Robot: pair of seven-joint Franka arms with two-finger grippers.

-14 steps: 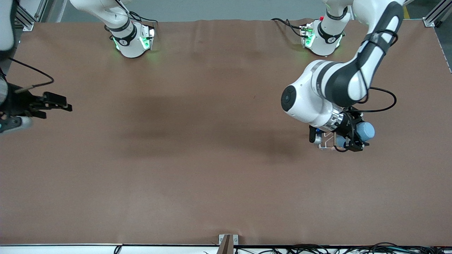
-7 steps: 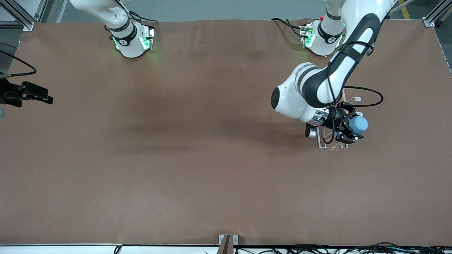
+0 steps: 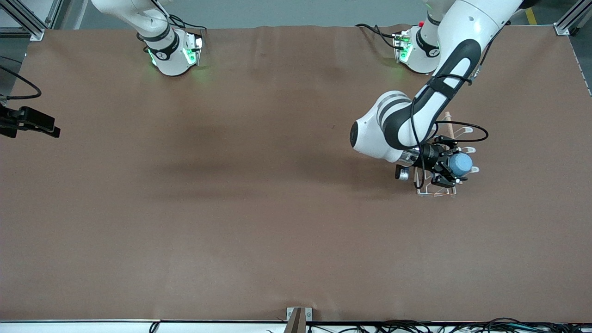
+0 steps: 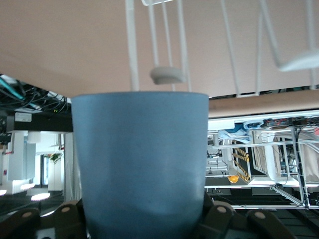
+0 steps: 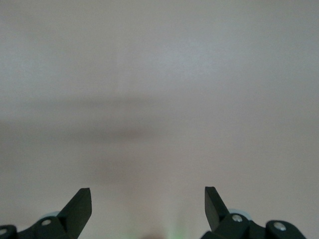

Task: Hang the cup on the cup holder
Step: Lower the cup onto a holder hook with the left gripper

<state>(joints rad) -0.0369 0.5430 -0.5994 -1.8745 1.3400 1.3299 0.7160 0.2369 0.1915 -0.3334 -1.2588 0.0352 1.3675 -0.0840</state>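
Left gripper (image 3: 451,170) clamped on the cup (image 3: 460,163), held upside down over the cup holder (image 3: 437,192) at the left arm's end of the table. In the left wrist view, cup (image 4: 140,164) filling the middle, fingers (image 4: 219,219) pressed on its flanks, white wire loops of the cup holder (image 4: 164,50) close past the rim, one rounded prong tip (image 4: 167,75) just beside the cup's edge. Cannot tell whether the mouth is already over a prong or only lined up with it.

Step in hand, by judgement: seating the cup on a prong. To do it well:
- keep the cup's axis along the prong's upward slant, mouth leading
- aim the prong tip inside the rim, not against the wall, since the light wire rack would likely slide or tip if pushed sideways
- move slowly along the prong until the cup's inside rests on the loop
- only then loosen the grip and draw back along the same line, without dragging the cup off

Right gripper (image 3: 34,122) waiting at the right arm's end of the table, fingers (image 5: 79,206) spread wide, nothing between them
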